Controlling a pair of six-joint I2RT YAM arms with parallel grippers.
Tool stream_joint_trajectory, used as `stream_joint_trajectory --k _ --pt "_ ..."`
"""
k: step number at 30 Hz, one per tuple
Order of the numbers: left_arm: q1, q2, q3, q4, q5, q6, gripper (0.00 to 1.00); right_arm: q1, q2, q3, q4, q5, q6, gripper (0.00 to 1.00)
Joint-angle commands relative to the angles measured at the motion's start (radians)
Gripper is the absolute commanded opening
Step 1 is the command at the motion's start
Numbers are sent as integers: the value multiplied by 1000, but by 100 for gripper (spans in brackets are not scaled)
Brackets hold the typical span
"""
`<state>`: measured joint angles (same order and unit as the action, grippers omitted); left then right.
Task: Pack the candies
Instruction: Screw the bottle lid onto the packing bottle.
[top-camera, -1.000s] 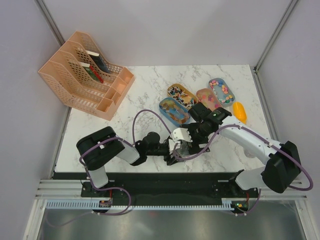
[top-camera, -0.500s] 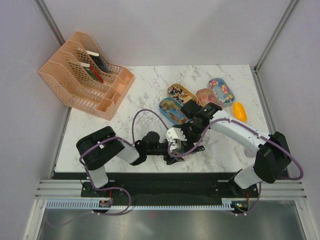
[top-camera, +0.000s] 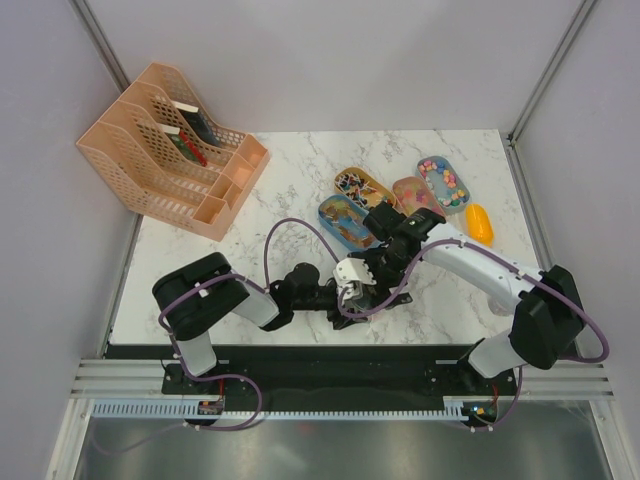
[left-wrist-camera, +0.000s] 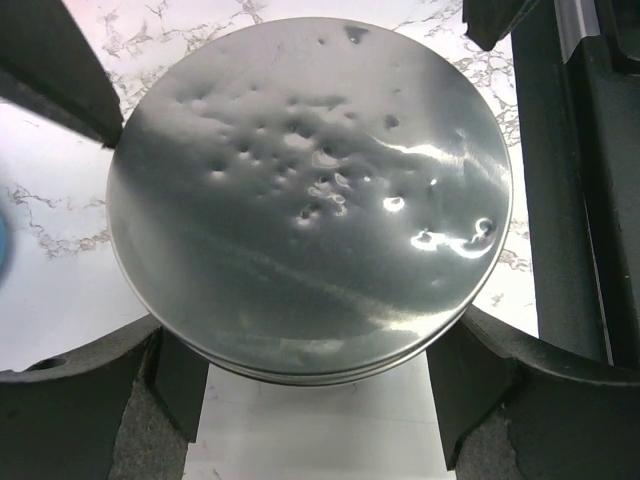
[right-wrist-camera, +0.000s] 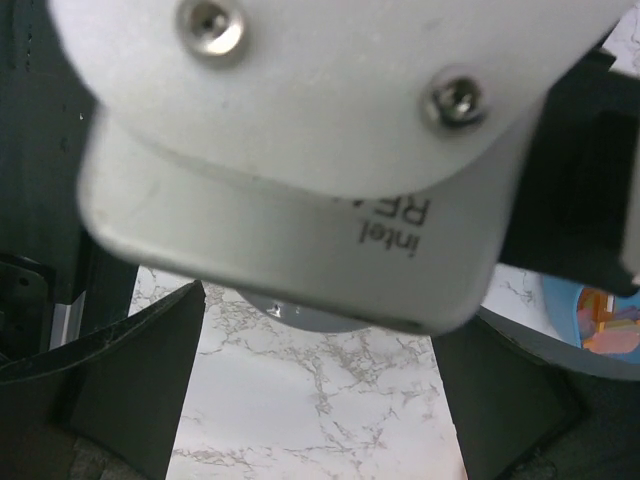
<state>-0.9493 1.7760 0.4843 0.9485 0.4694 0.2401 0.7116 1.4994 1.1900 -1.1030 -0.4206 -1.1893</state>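
The candies (top-camera: 445, 184) lie sorted in several oval trays at the back middle of the marble table: a blue tray (top-camera: 332, 215), a yellow one (top-camera: 383, 187), a pink one (top-camera: 408, 186) and a grey one (top-camera: 430, 163). My left gripper (left-wrist-camera: 315, 400) is shut on a round silver tin (left-wrist-camera: 310, 190) with a dimpled top, its fingers (left-wrist-camera: 180, 385) pressing on both sides of the rim. In the top view that left gripper (top-camera: 350, 297) sits near the front edge. My right gripper (right-wrist-camera: 320, 400) hangs open just over it. The left wrist's white camera housing (right-wrist-camera: 300, 150) fills most of the right wrist view.
A yellow-orange scoop (top-camera: 479, 223) lies to the right of the trays. A peach file organiser (top-camera: 170, 150) stands at the back left. The blue tray's edge (right-wrist-camera: 560, 310) shows at the right of the right wrist view. Both arms crowd the front middle of the table.
My right arm has moved slightly left, its open gripper still over the left gripper. The left arm and the tin have stayed put.
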Motion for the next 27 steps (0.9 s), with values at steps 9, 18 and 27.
stream_joint_trajectory --k 9,18,27 --pt "3 36 -4 -125 -77 16 33 49 -129 -116 -43 -40 137 98" --pt "3 36 -6 -132 -55 25 33 58 -202 -170 -25 3 247 98" --pt "3 57 8 -142 -47 33 32 6 -229 -139 126 42 224 98"
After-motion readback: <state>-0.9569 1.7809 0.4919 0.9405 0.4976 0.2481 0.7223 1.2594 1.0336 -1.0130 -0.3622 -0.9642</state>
